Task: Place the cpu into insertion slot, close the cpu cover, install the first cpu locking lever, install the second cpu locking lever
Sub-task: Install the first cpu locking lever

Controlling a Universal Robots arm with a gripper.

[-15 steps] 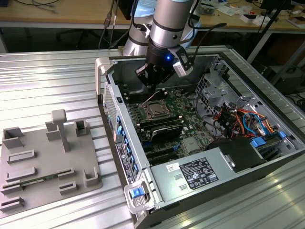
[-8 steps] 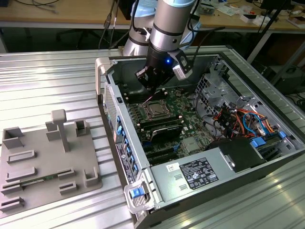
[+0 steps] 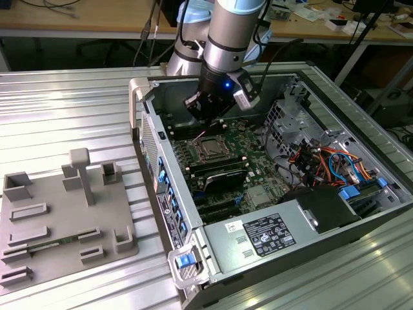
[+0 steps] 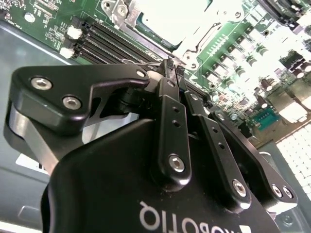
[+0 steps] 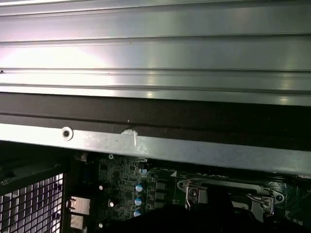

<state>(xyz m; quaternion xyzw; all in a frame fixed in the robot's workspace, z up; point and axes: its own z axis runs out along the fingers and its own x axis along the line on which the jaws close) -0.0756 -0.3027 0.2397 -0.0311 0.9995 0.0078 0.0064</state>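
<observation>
The cpu (image 3: 210,150) lies flat in the insertion slot (image 3: 199,157) on the green motherboard, inside the open computer case. The silvery cpu cover (image 3: 220,145) lies down around it. In the second wrist view the cpu's bright top (image 4: 170,17) shows inside the cover's metal frame (image 4: 192,46). My gripper (image 3: 208,123) hangs just behind the socket in the exterior view, close above the board. Its black fingertips (image 4: 167,68) are closed at the socket's edge (image 4: 187,60). The socket's thin locking lever is held between them. A socket corner (image 5: 228,191) appears in the first wrist view.
Black memory slots (image 3: 216,177) run beside the socket. The case wall (image 3: 151,139) stands on the exterior view's left, with the power supply (image 3: 264,236) in front and cables (image 3: 322,161) on the right. A grey fixture plate (image 3: 64,213) lies on the ribbed table.
</observation>
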